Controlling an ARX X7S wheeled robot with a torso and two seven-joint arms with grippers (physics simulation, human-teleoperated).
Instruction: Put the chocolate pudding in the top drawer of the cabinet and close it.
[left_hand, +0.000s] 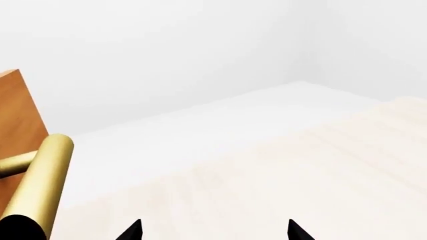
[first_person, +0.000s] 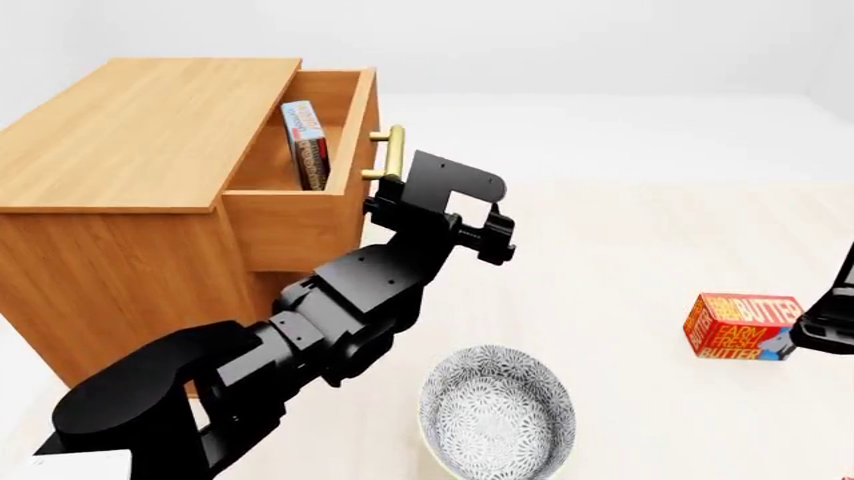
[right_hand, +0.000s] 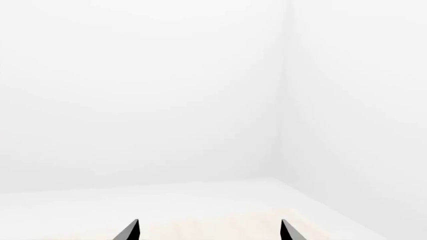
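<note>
Chocolate pudding (first_person: 306, 143) stands on edge inside the open top drawer (first_person: 296, 205) of the cabinet (first_person: 120, 190), beyond the left gripper (left_hand: 213, 232). That gripper's fingertips are spread, empty, beside the brass handle (left_hand: 37, 187). A push landing off-centre could glance off the handle, leaving the drawer ajar. The right gripper (right_hand: 208, 231), spread too, idles well away.

The cabinet (first_person: 127, 150) and its top drawer (first_person: 314, 205) are orange-brown wood grain, the drawer handle (first_person: 392, 152) brass gold. The chocolate pudding (first_person: 304, 143) box shows a blue-white face with red and dark edges. The butter box (first_person: 741, 327) is red-orange with white lettering. The bowl (first_person: 497, 409) carries a fine grey-and-white pattern. The left arm (first_person: 334, 320) is black.
</note>
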